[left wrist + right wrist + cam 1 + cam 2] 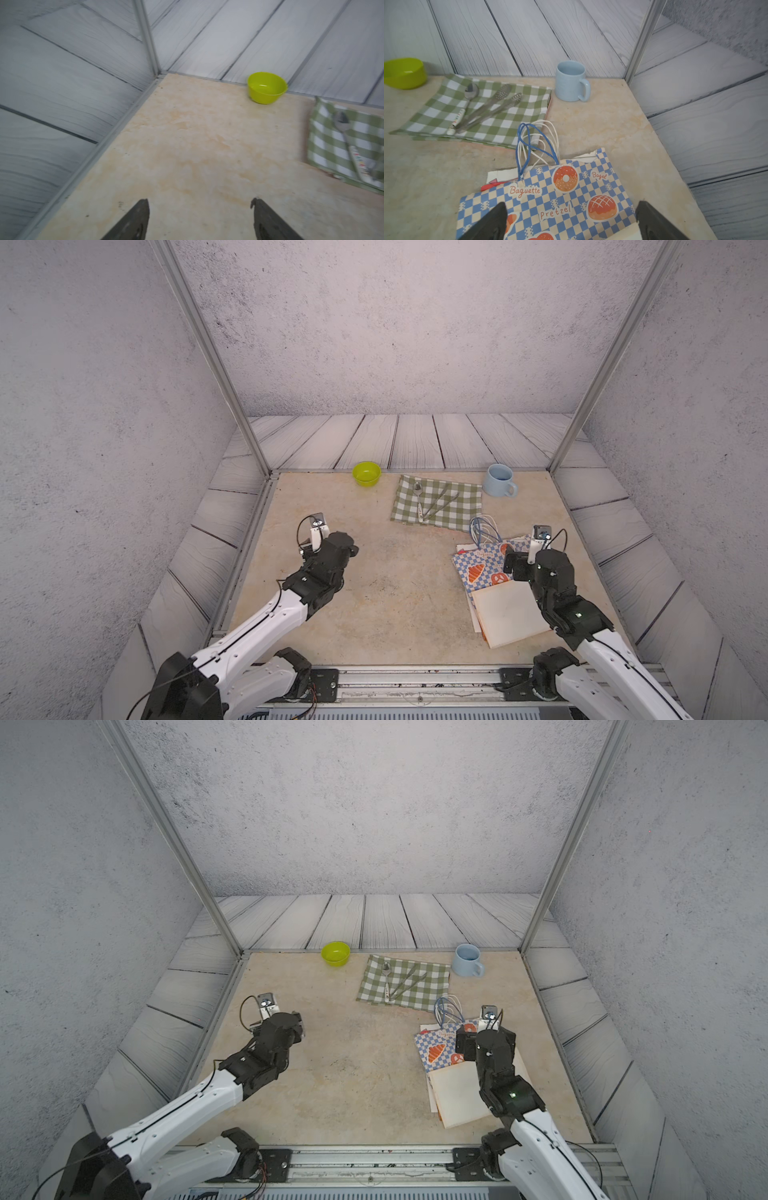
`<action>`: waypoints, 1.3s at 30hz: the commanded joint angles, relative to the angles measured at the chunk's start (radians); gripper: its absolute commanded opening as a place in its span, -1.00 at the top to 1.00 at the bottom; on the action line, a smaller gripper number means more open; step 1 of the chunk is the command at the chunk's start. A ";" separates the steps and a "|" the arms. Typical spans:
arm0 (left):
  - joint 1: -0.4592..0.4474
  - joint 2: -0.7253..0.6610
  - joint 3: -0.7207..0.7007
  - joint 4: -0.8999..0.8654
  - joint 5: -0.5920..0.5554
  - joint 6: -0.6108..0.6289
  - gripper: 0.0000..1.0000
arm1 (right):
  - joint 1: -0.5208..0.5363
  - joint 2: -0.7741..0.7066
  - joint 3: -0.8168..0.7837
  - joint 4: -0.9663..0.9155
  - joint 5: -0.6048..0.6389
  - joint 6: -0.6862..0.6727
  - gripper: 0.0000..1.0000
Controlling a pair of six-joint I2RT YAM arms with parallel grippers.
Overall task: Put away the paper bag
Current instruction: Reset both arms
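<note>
Pale marbled table [395, 605] fills a grey plank-walled booth. The paper bag [564, 199], blue-checked with pastry prints, lies folded flat directly under the right gripper [571, 204]. That gripper's fingers are spread wide above the paper and pinch nothing. The left gripper [200, 200] is likewise spread and empty, with only bare table beneath it and the bag well off to its side.

Judging by this, the bag is flat on a small pile of other flat paper. It is either already set down there or waiting to be lifted, and I cannot tell which. No container for it is visible.

The right wrist view shows the words Baguette, Pretzel and Bagel. It also shows the cord handles [529, 141] curled just ahead of the fingertips, and a white sheet with red under the bag's far edge. Both top views add a cream sheet [509, 614] covering the bag's half back toward the wrist. The left wrist view misses the bag, showing a green bowl [267, 87] and a checked cloth [332, 141] ahead of the fingers.
</note>
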 commanded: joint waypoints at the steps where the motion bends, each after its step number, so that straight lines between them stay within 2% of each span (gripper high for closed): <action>1: 0.155 -0.018 -0.057 0.092 0.104 0.222 -0.66 | -0.061 0.140 -0.047 0.323 0.026 -0.056 -0.98; 4: 0.302 0.014 -0.097 0.155 0.179 0.233 -0.75 | -0.166 0.284 -0.056 0.465 -0.082 -0.045 -0.98; 5: 0.345 0.032 -0.109 0.194 0.227 0.237 -0.96 | -0.201 0.337 -0.060 0.524 -0.130 -0.046 -0.98; 6: 0.371 0.049 -0.121 0.231 0.250 0.238 -0.99 | -0.223 0.380 -0.059 0.569 -0.159 -0.054 -0.98; 9: 0.391 0.144 -0.147 0.364 0.265 0.287 -0.99 | -0.267 0.529 -0.069 0.739 -0.239 -0.121 -0.98; 12: 0.395 0.236 -0.161 0.470 0.279 0.323 -0.98 | -0.317 0.666 -0.080 0.909 -0.307 -0.083 -0.98; 15: 0.397 0.281 -0.135 0.511 0.316 0.375 -0.98 | -0.328 0.763 -0.057 0.941 -0.342 -0.085 -0.98; 16: 0.400 0.303 -0.149 0.591 0.339 0.399 -0.98 | -0.329 0.796 -0.063 0.990 -0.347 -0.089 -0.98; 19: 0.406 0.356 -0.136 0.668 0.404 0.446 -0.98 | -0.330 0.781 -0.050 0.934 -0.348 -0.084 -0.98; 25: 0.405 0.409 -0.082 0.641 0.535 0.493 -1.00 | -0.342 0.794 -0.010 0.874 -0.374 -0.081 -0.98; 27: 0.407 0.431 -0.153 0.813 0.573 0.482 -0.99 | -0.342 0.795 -0.008 0.873 -0.376 -0.082 -0.98; 29: 0.409 0.488 -0.215 0.968 0.546 0.473 -0.99 | -0.342 0.795 -0.006 0.871 -0.376 -0.082 -0.98; 31: 0.416 0.537 -0.226 1.035 0.549 0.465 -0.99 | -0.341 0.795 -0.006 0.871 -0.377 -0.082 -0.98; 32: 0.418 0.555 -0.213 1.037 0.551 0.467 -0.98 | -0.341 0.796 -0.006 0.872 -0.377 -0.082 -0.98; 36: 0.462 0.537 -0.125 0.834 0.526 0.389 -0.99 | -0.342 0.796 -0.005 0.869 -0.375 -0.081 -0.98; 39: 0.464 0.540 -0.132 0.856 0.524 0.389 -0.99 | -0.341 0.795 -0.005 0.868 -0.375 -0.081 -0.98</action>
